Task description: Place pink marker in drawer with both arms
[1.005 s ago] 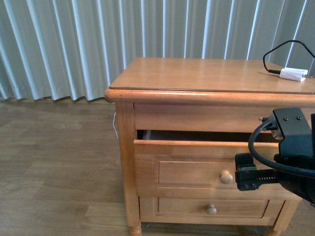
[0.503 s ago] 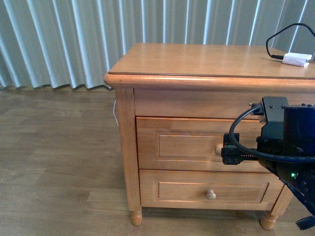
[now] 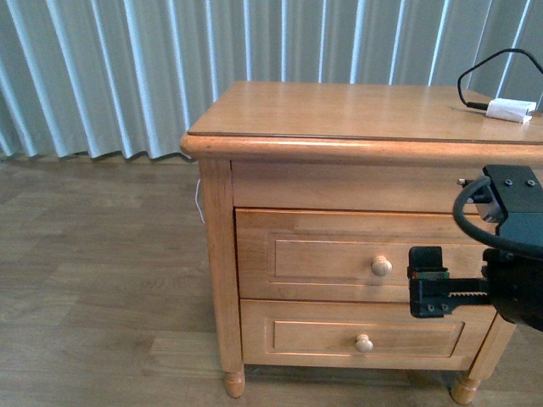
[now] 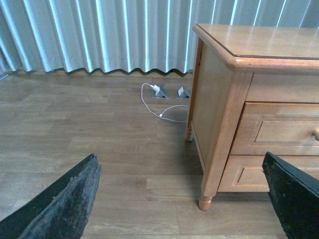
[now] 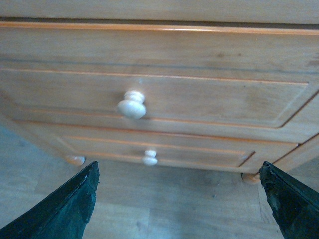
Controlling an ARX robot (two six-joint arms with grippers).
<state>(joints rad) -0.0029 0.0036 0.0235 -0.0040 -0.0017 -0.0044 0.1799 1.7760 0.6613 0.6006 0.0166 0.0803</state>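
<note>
The upper drawer of the light-brown nightstand is shut, its round knob showing; it also shows in the right wrist view with its knob. My right gripper is open and empty, just right of the knob and a little in front of the drawer face. Its jaws stand wide apart in the right wrist view. My left gripper is open and empty, off the nightstand's left front corner over the floor. The pink marker is out of view.
A lower drawer with a knob is shut. A white plug with black cable lies on the nightstand top. Curtains hang behind. A white cable lies on the wooden floor.
The upper drawer, partly open a second ago, is shut. My right gripper was at the knob half a second ago and has drawn back, right and down.
</note>
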